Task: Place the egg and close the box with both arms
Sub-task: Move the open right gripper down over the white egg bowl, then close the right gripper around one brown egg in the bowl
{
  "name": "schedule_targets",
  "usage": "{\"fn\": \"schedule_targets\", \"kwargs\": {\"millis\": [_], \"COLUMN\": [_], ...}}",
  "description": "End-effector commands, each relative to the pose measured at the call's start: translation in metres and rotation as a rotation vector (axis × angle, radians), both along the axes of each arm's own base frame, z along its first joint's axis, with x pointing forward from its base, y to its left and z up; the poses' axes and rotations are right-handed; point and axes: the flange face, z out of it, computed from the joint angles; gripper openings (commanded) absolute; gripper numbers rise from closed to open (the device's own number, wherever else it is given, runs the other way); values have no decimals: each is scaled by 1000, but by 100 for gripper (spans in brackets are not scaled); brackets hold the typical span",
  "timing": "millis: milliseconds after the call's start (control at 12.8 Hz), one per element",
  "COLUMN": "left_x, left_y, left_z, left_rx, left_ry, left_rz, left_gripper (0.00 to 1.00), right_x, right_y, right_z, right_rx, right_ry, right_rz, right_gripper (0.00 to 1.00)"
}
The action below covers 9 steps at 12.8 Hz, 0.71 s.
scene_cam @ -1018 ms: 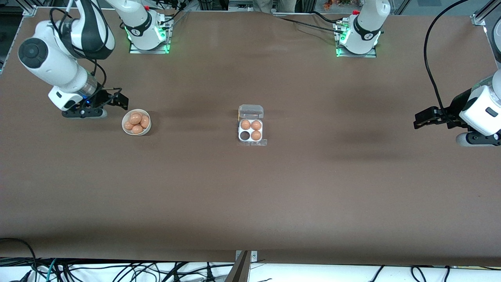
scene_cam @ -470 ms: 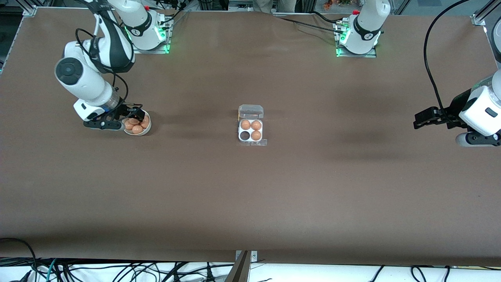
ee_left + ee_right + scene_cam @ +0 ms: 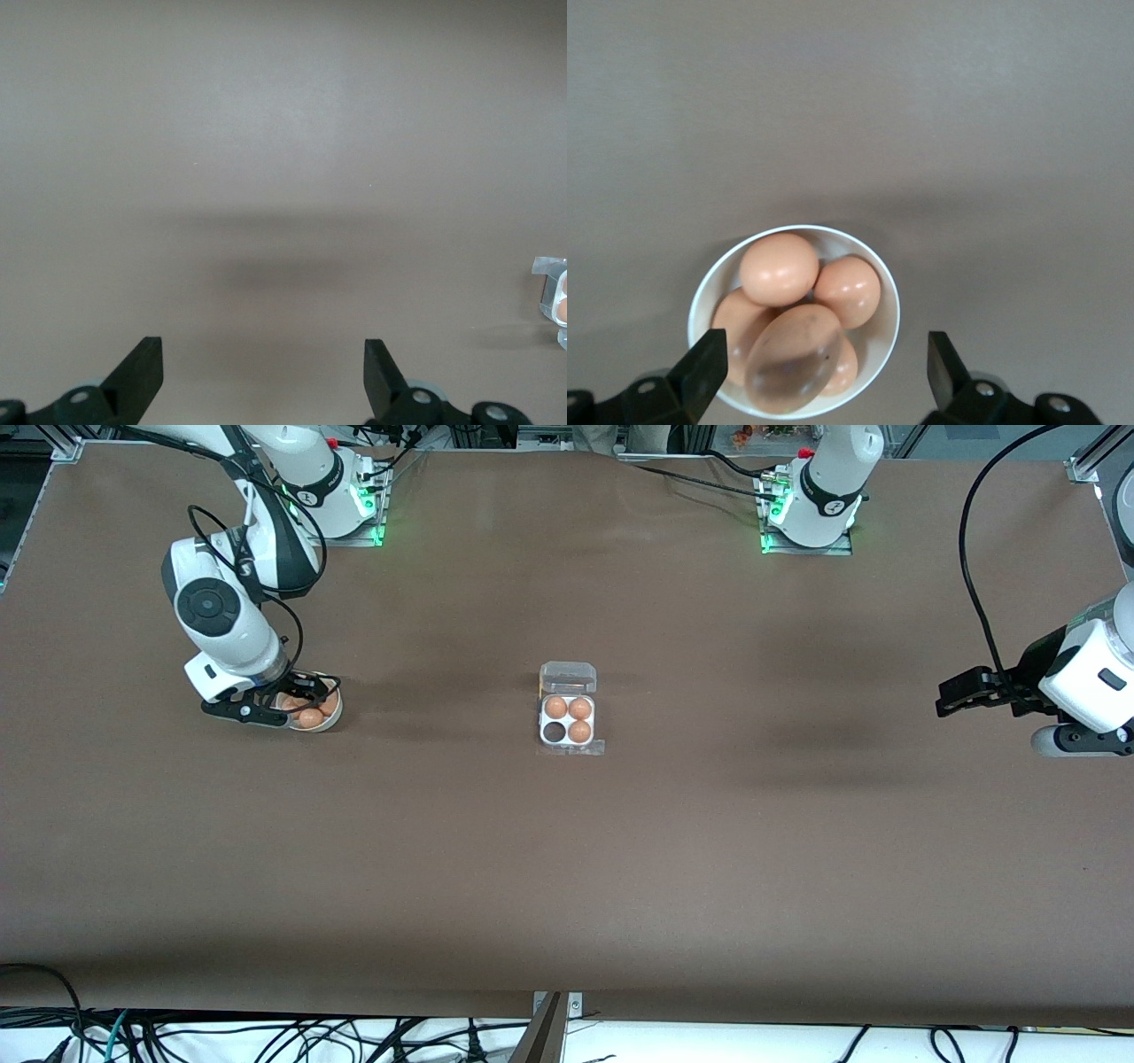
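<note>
Over the bowl [image 3: 888, 297] of eggs [image 3: 780, 267], right pincer [image 3: 301, 695] spread. Left pincer [image 3: 263, 376] spread, waiting over bare tabletop [image 3: 709, 850]. Box [image 3: 567, 722] mid-tabletop, one cell empty. Risk: crowded eggs, fingers may nudge neighbours or slip.

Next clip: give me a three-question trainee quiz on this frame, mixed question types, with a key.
1. True or false: the box has its lid shut.
2. How many cells of the box hold an egg?
   A. one
   B. three
   C. four
3. Fill in: the right gripper is over the ____ of eggs, fingers open, while the left gripper waits over bare table at the left arm's end.

Key
1. False: the clear lid lies open, on the side farther from the front camera.
2. B: three filled, one cell empty.
3. bowl; the egg to be placed lies in it, not gripped.
</note>
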Motion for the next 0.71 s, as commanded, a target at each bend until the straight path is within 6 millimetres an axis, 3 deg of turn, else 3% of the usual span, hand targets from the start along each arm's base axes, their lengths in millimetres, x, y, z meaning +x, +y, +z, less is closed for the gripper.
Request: {"fn": "schedule_targets", "kwargs": {"millis": [0, 157, 627], "left_x": [0, 0, 0], "left_y": [0, 0, 0], "left_z": [4, 4, 3], "left_rx": [-9, -9, -9], "left_ry": [1, 1, 2], "left_rz": [3, 3, 3], "left_gripper": [100, 100, 100], "right_x": [-9, -14, -15], "right_y": [20, 39, 35], "right_z": [-15, -23, -25], "right_rx": [-49, -62, -101], "right_ry": [-21, -27, -20], "right_rz": [-22, -33, -7], "right_gripper": [100, 100, 99]}}
